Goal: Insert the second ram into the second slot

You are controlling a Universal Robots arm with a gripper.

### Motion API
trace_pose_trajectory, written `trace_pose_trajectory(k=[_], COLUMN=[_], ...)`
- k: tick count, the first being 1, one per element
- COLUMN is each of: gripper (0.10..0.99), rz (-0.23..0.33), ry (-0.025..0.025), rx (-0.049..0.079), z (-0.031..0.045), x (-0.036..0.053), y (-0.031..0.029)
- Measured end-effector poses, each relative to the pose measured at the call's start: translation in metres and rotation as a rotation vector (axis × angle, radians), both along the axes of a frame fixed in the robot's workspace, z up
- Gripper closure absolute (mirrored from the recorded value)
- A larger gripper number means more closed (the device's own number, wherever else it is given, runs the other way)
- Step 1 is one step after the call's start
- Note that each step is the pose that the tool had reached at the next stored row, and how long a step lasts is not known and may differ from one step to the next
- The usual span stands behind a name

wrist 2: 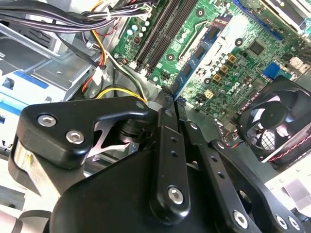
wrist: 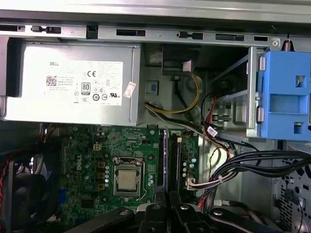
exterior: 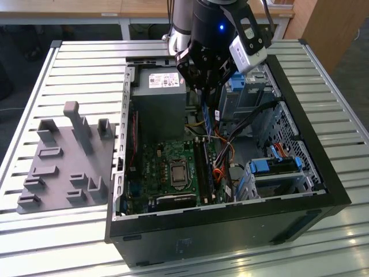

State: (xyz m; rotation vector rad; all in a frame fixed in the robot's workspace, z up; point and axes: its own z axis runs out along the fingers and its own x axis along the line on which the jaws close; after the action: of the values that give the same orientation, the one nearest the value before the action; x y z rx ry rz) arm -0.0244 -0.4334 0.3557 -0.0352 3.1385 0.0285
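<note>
Slatted metal table [exterior: 81, 69] carries open computer case [exterior: 230, 225], frame centre; gripper [exterior: 204, 95] clamps the second ram [exterior: 206, 118] over motherboard [exterior: 155, 161].

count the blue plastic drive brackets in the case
2: one blue bracket on the drive cage at the exterior view's lower right, another beside the gripper holding the second ram. The arm may hide more.

White printed label [wrist: 80, 83] on power supply [wrist: 24, 104]: barcode, certification marks, fine print. Small white sticker [exterior: 216, 115] on the cables beside the second ram [exterior: 206, 118]: too small to read.
</note>
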Motion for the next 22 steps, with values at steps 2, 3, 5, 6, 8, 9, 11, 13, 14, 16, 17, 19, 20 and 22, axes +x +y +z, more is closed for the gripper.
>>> trace_pose_trajectory(k=[2, 3, 5, 6, 8, 9, 11, 13, 14, 16, 17, 19, 20, 22], gripper=[0.949, 0.949, 0.949, 0.949, 0.949, 0.949, 0.949, 0.949, 0.949, 0.949, 0.949, 0.949, 0.949, 0.949], rz=[0.000, 0.000, 0.000, 0.000, 0.000, 0.000, 0.000, 0.000, 0.000, 0.000, 0.000, 0.000, 0.000, 0.000], ry=[0.0000, 0.0000, 0.0000, 0.0000, -0.0001, -0.0001, -0.0001, -0.0007, -0.0011, -0.0026, -0.0026, -0.0026, -0.0026, -0.0026], rx=[0.000, 0.000, 0.000, 0.000, 0.000, 0.000, 0.000, 0.000, -0.001, -0.001, -0.001, 0.000, 0.000, 0.000], z=[-0.0001, -0.0002, -0.0005, -0.0006, -0.0009, -0.0012, -0.0016, -0.0018, -0.0019, -0.0025, -0.0027, -0.0031, -0.0033, -0.0036], x=[0.0000, 0.0000, 0.0000, 0.0000, 0.0000, 0.0000, 0.0000, 0.0000, 0.0001, 0.0000, 0.0000, 0.0000, 0.0000, 0.0000], y=[-0.0009, -0.0011, -0.0018, -0.0018, -0.0018, -0.0018, -0.0018, -0.0019, -0.0019, -0.0024, -0.0024, -0.0024, -0.0024, -0.0024])
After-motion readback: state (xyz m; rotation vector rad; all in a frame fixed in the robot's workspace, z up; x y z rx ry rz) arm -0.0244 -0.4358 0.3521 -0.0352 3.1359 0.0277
